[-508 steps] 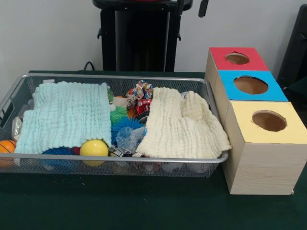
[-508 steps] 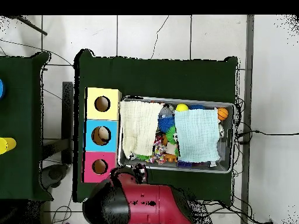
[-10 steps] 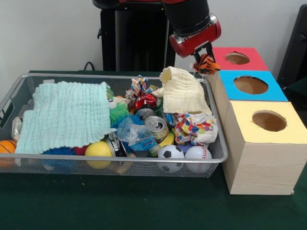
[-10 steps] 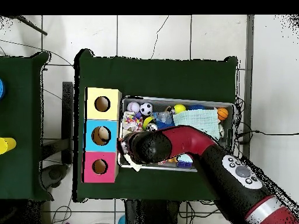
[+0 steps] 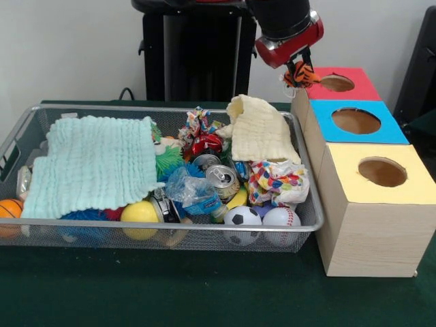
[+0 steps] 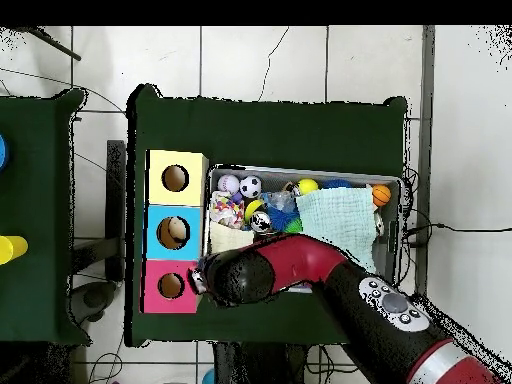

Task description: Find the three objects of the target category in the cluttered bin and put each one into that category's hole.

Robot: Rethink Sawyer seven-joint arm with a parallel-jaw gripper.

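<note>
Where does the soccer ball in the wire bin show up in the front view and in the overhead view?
Front view: soccer ball lies at the bin's near rim, beside the baseball.
Overhead view: soccer ball lies at the bin's upper rim, near the yellow-topped box.
Shared landmark: the yellow-topped box.

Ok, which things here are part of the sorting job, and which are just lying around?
Part of the job:
- wire basket
- gripper, shut on an orange striped toy
- red-topped box, right by the toy

Just lying about for now:
- mint cloth
- cream cloth
- cans
- soccer ball
- baseball
- yellow ball
- blue-topped box
- yellow-topped box
</note>
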